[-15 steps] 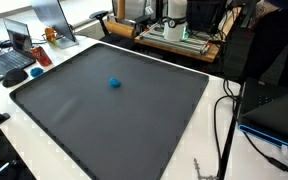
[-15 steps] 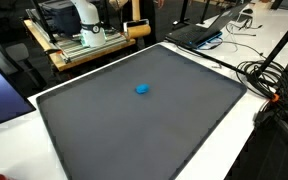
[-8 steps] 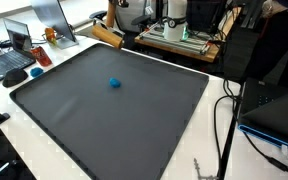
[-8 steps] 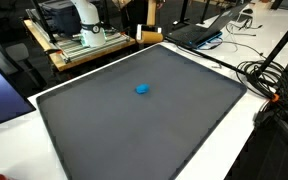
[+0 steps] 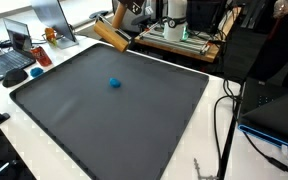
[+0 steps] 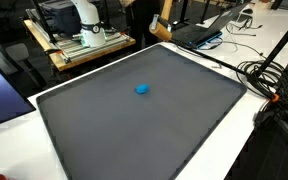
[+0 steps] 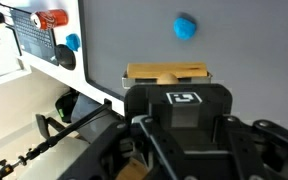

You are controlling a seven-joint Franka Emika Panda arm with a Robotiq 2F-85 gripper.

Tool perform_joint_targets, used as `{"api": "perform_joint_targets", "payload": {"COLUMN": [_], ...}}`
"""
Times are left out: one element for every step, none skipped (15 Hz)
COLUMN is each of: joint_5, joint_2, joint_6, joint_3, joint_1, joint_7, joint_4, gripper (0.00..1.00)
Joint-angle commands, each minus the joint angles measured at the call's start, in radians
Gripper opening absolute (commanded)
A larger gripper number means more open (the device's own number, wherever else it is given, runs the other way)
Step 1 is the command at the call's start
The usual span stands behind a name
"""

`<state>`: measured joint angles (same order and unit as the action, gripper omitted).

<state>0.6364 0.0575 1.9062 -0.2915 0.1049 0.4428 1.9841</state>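
My gripper (image 5: 131, 14) hangs over the far edge of a large black mat (image 5: 134, 120) and is shut on the handle of a wooden roller (image 5: 111, 35), held tilted above the mat's rim. The roller also shows in an exterior view (image 6: 163, 29) and in the wrist view (image 7: 167, 72), just beyond the gripper (image 7: 168, 86). A small blue ball (image 5: 115, 83) lies alone on the mat, well apart from the gripper; it also shows in an exterior view (image 6: 142, 88) and in the wrist view (image 7: 185, 27).
A laptop (image 5: 12, 55), a dark mouse (image 5: 15, 75) and an orange object (image 5: 51, 35) sit on the white table beside the mat. A wooden bench with equipment (image 5: 179, 32) stands behind it. Cables (image 6: 269, 75) and another laptop (image 6: 199, 35) lie past the mat's other side.
The arm has swung in from behind the mat with the wooden roller in the gripper, and the roller now reaches over the mat's far edge. The blue ball has not moved.
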Motion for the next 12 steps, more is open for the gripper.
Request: {"api": "perform_joint_targets", "payload": {"joint_5": [0.128,0.153,0.172,0.195,0.212,0.236,0.257,0.273,0.281,0.28,0.274,0.255], "joint_2": [-0.106,-0.132,-0.158,-0.182,-0.204,-0.227,-0.251,-0.271,-0.289,-0.305,-0.32,-0.333], "joint_6": [-0.148,-0.184,-0.216,-0.247,-0.271,-0.296,-0.319,-0.336,-0.344,-0.346,-0.342,-0.327], "joint_3": [-0.019,-0.019,-0.019,-0.018,-0.016,-0.015,-0.014,-0.013,-0.012,-0.011,-0.01,-0.007], "joint_1": [0.081,0.106,0.13,0.154,0.176,0.198,0.218,0.234,0.247,0.257,0.262,0.262], "joint_7": [0.108,0.131,0.152,0.178,0.193,0.211,0.221,0.221,0.207,0.192,0.178,0.158], "joint_4": [-0.097,-0.108,-0.117,-0.124,-0.13,-0.135,-0.138,-0.141,-0.14,-0.14,-0.142,-0.144], "gripper": [0.22,0.22,0.22,0.22,0.22,0.22,0.22,0.22,0.22,0.22,0.22,0.22]}}
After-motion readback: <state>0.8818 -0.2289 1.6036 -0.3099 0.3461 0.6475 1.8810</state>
